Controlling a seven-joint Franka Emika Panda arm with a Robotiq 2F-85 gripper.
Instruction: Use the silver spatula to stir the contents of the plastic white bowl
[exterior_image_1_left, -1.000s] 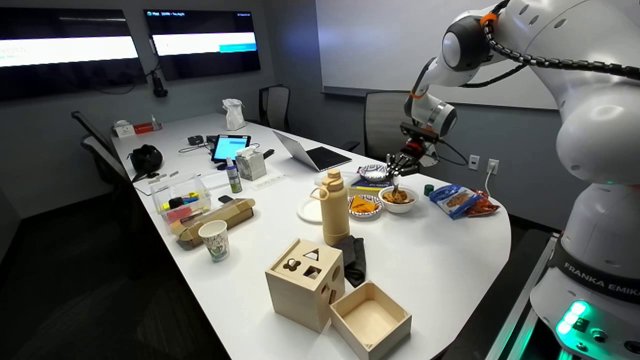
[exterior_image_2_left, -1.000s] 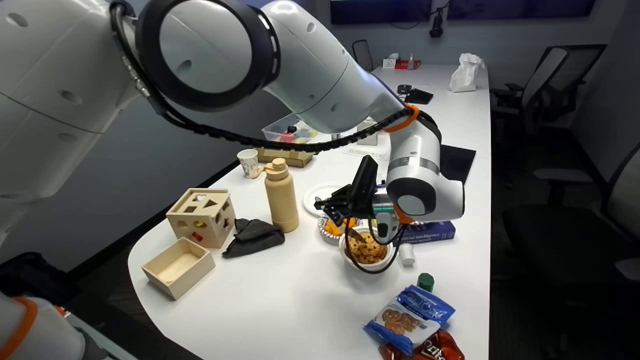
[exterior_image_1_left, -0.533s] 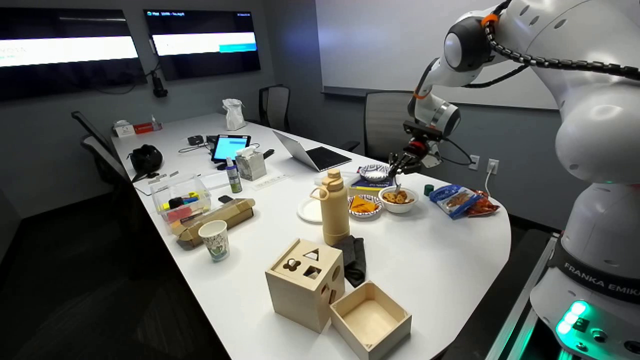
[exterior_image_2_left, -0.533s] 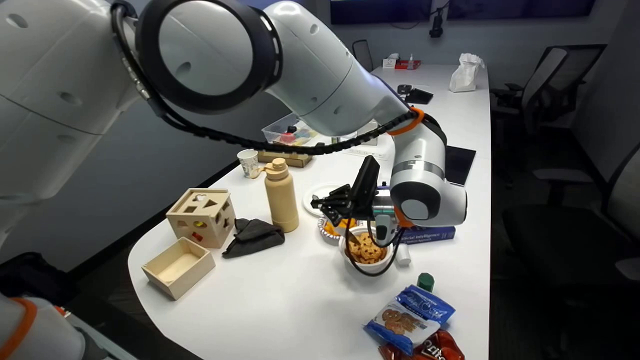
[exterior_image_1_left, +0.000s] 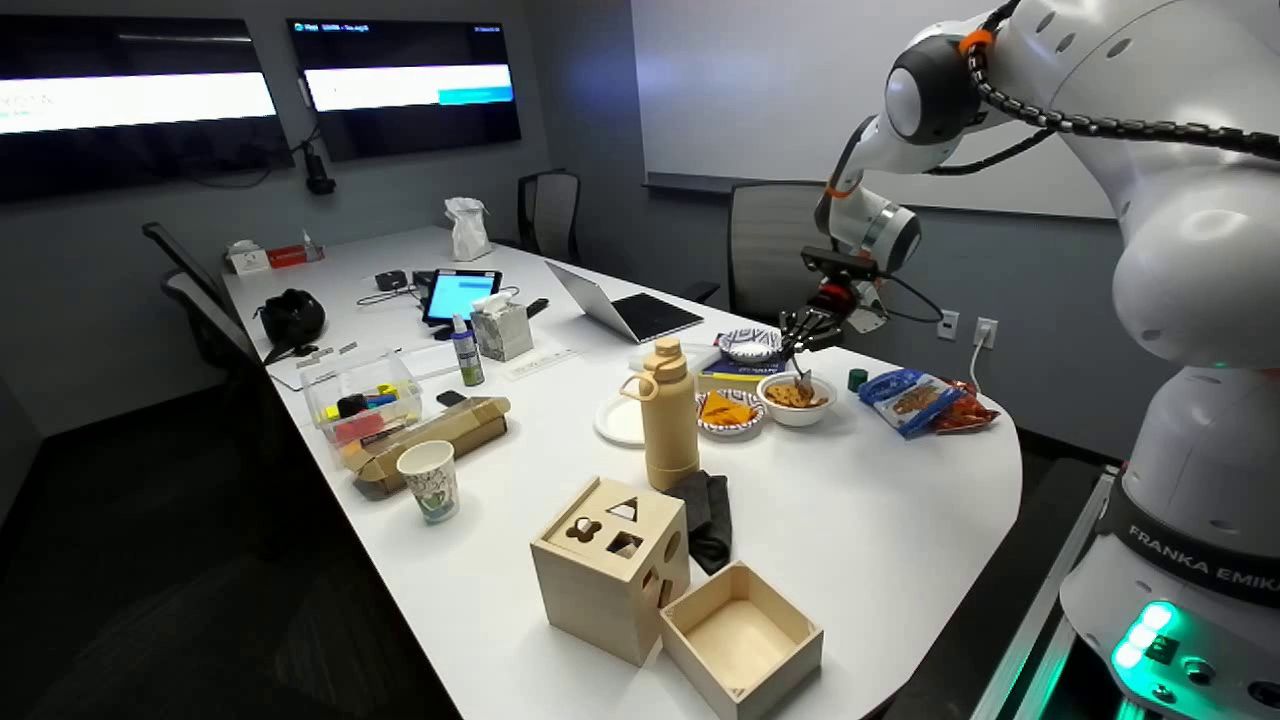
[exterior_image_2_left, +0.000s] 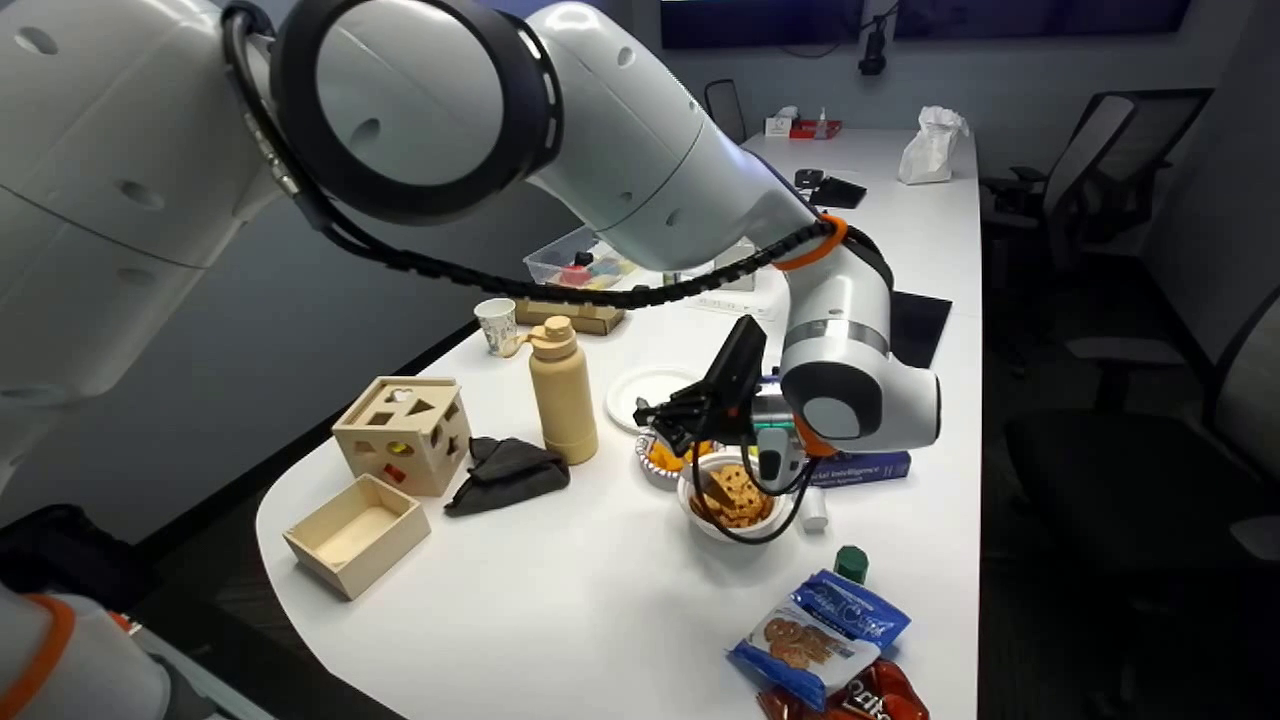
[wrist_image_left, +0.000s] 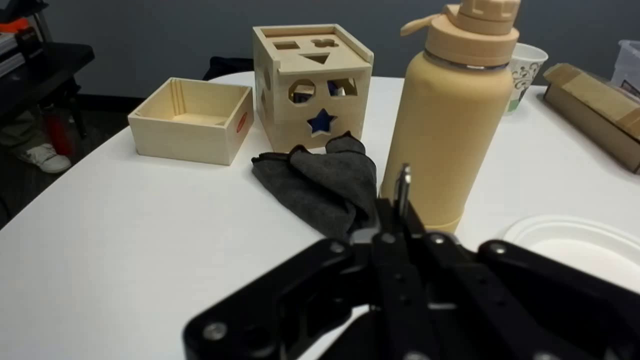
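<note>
My gripper (exterior_image_1_left: 785, 342) is shut on the silver spatula (exterior_image_1_left: 804, 382) and is above and beside the plastic white bowl (exterior_image_1_left: 797, 419). In the wrist view the gripper (wrist_image_left: 397, 215) has its fingers together, with the end of the spatula's thin metal handle (wrist_image_left: 403, 188) sticking up between them. The spatula reaches down into the bowl among brown cookies (exterior_image_2_left: 744, 494); its lower end is hidden by them. The bowl (exterior_image_2_left: 697, 522) stands upright on the table, partly covered by a hanging cable in an exterior view. The bowl is out of the wrist view.
A patterned bowl of orange chips (exterior_image_1_left: 728, 411) stands close beside the white bowl. A tan bottle (exterior_image_1_left: 670, 430), dark cloth (wrist_image_left: 325, 190), white plate (exterior_image_2_left: 625, 405) and blue book (exterior_image_2_left: 865, 468) are near. A green cap (exterior_image_2_left: 851, 564) and snack bags (exterior_image_2_left: 825, 635) lie nearby.
The spatula's lower part has moved across inside the white bowl, rightward in an exterior view. The cookies have shifted a little. The gripper has moved and turned slightly, still holding the spatula.
</note>
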